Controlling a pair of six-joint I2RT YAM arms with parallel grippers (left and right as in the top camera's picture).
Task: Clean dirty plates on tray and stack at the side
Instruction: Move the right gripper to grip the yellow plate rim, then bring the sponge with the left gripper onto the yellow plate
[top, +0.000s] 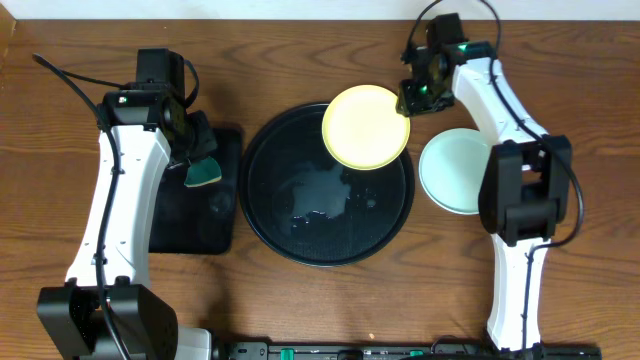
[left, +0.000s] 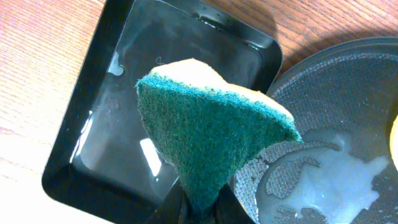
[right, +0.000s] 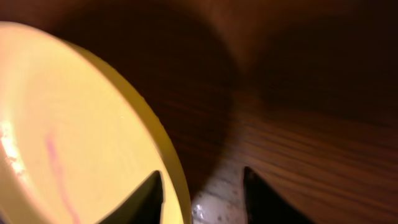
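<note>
Yellow plate (top: 365, 127): pale, glossy, round and shallow, with a faint pinkish streak on its inner face in the right wrist view (right: 62, 143). It sits upper centre-right, overlapping the upper right rim of the round black tray (top: 262, 215). The right gripper (top: 408, 100) pinches the plate's right edge, one finger inside the rim and one outside (right: 202, 199). Foamy wet patch (top: 320, 195) mid-tray. Mint-green plate (top: 455, 172) lies on the wood right of the tray. At frame left, the left gripper (top: 197, 145) is clenched on a green-faced sponge (left: 211, 137) above the rectangular black tray (top: 190, 225).
</note>
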